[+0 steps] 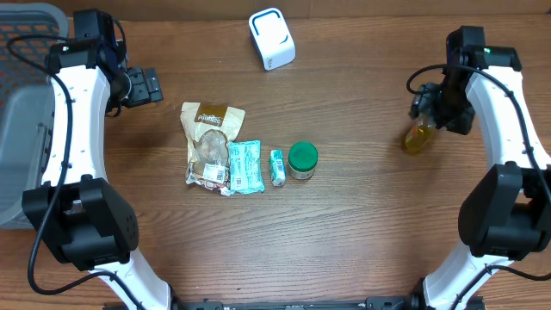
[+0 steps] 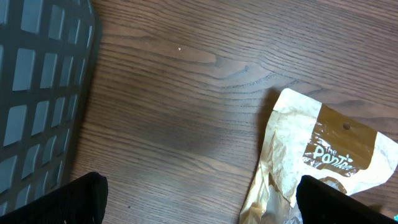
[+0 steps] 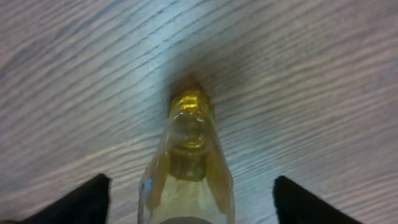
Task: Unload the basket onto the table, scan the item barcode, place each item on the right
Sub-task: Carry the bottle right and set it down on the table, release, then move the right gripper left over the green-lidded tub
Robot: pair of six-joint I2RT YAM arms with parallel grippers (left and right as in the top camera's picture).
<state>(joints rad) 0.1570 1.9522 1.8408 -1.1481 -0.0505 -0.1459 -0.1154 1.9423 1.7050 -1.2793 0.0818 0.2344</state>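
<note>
Bottle (image 1: 419,136) is judged the item in hand; findings follow from left to right. Basket (image 1: 26,52) sits at the far left edge of the table (image 1: 362,224). Left gripper (image 2: 205,208) hangs beside it, jaws fully spread and holding nothing, with bare wood under it and the corner of the bag (image 1: 211,138) just to its right. Bag, teal packet (image 1: 245,166), small packet (image 1: 277,166) and jar (image 1: 302,159) lie in a close row at mid-table, none of them touched. Scanner (image 1: 271,39) stands at the far edge above the row, well apart from both arms. The bottle rests on the wood at the right, well apart from the row and the scanner, directly under the right gripper (image 3: 189,205). That gripper's fingers (image 3: 87,199) stand wide on either side of it with wood showing between, so nothing is gripped. Whether this is an approach or a release cannot be told. If unscanned, the next move calls for closing on the body, lifting, and turning the label toward the scanner. The bottle is clear plastic with yellow contents, narrow end pointing away from the wrist camera; no barcode is visible.
</note>
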